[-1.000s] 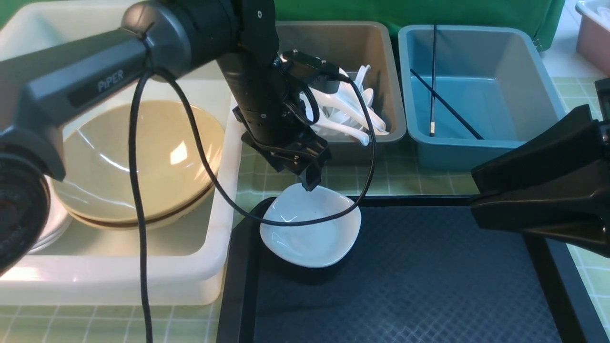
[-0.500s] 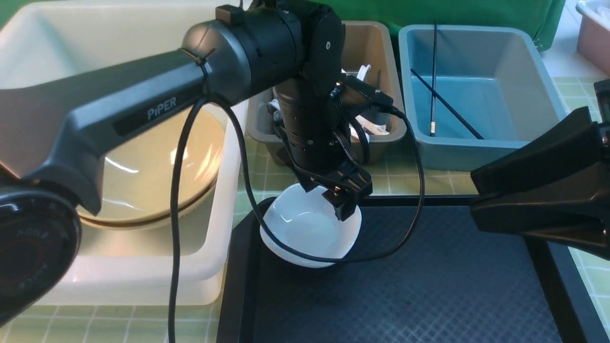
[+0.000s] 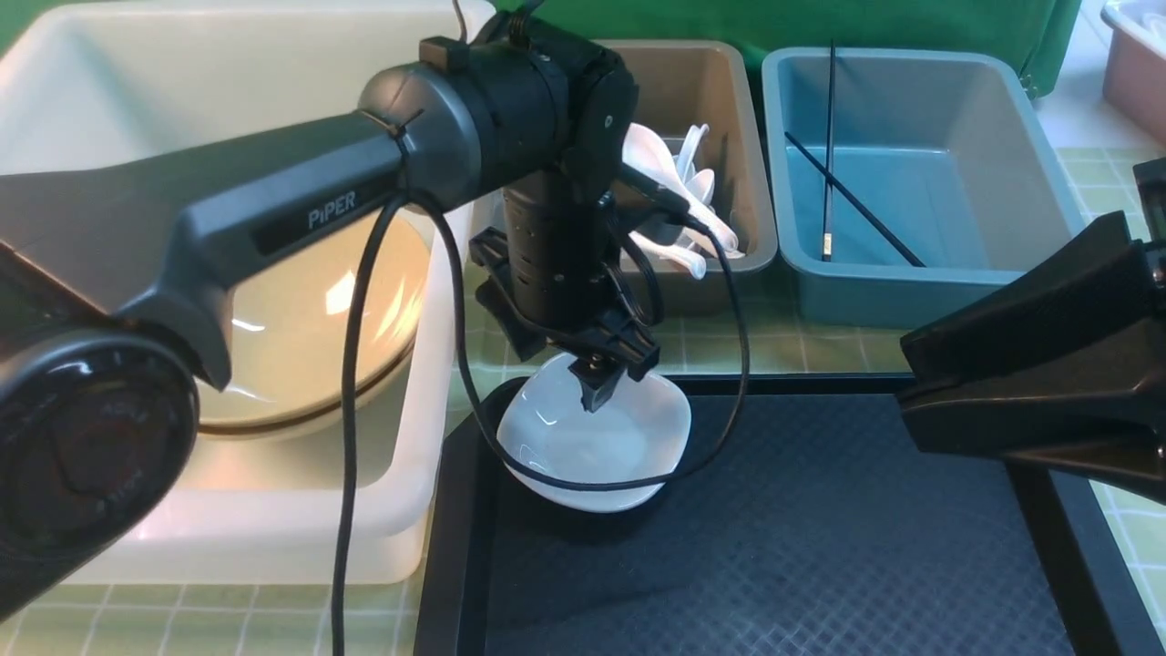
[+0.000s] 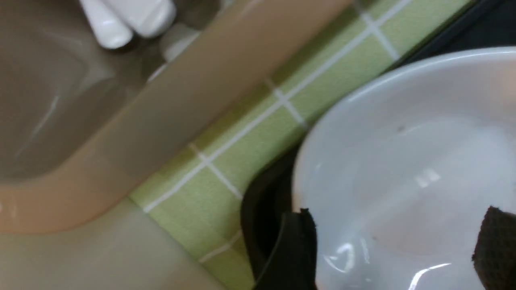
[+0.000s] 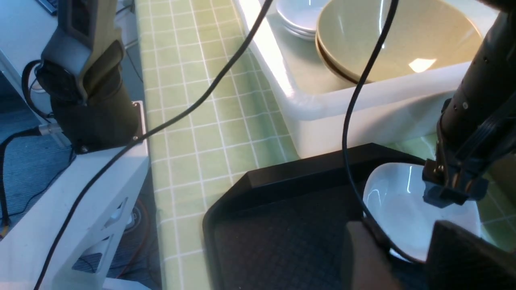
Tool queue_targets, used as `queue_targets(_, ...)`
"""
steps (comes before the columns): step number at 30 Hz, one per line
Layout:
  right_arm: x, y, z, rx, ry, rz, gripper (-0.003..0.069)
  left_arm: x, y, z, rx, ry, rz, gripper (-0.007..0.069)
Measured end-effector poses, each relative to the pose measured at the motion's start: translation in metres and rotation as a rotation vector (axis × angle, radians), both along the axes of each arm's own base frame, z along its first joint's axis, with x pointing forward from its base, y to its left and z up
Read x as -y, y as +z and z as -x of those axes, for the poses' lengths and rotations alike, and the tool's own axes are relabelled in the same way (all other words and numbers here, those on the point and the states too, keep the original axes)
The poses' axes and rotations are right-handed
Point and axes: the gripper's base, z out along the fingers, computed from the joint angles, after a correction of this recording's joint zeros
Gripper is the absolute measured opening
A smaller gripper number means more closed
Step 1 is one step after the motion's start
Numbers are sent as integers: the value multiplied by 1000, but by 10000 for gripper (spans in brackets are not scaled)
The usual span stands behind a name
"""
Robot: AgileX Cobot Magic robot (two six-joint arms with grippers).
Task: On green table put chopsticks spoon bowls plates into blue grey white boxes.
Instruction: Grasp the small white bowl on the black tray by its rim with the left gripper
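Observation:
A small white plate (image 3: 583, 456) sits at the back left corner of the black tray (image 3: 820, 528). My left gripper (image 3: 597, 387) is open and empty, pointing down onto the plate's back part. In the left wrist view (image 4: 397, 245) one finger stands at the plate's (image 4: 403, 161) rim and the other over its inside. Tan bowls (image 3: 301, 310) lie in the white box (image 3: 273, 538). Spoons (image 3: 692, 182) lie in the grey box (image 3: 720, 82), chopsticks (image 3: 829, 146) in the blue box (image 3: 911, 292). My right gripper (image 3: 906, 383) hovers open and empty over the tray's right side.
The green table (image 3: 756, 337) shows between the tray and the boxes. A pinkish tub (image 3: 1134, 64) stands at the far right. Small white plates (image 5: 298, 16) are stacked beside the bowls (image 5: 395, 36). The left arm's cable hangs across the plate (image 5: 399, 201).
My left gripper swung from the plate's back rim to its right side, then back to the middle of its back part while the wrist turned. The plate and right arm stayed put.

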Motion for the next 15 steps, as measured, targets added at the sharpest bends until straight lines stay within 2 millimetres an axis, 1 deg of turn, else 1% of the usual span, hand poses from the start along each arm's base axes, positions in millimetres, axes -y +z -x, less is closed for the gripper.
queue_targets(5, 0, 0, 0, -1, 1, 0, 235, -5, -5, -5, -32, 11, 41, 506)
queue_targets(9, 0, 0, 0, -1, 1, 0, 235, -7, -17, -9, -74, 27, 55, 506)
queue_targets(15, 0, 0, 0, -1, 1, 0, 235, -13, -33, -16, -94, 39, 17, 506)
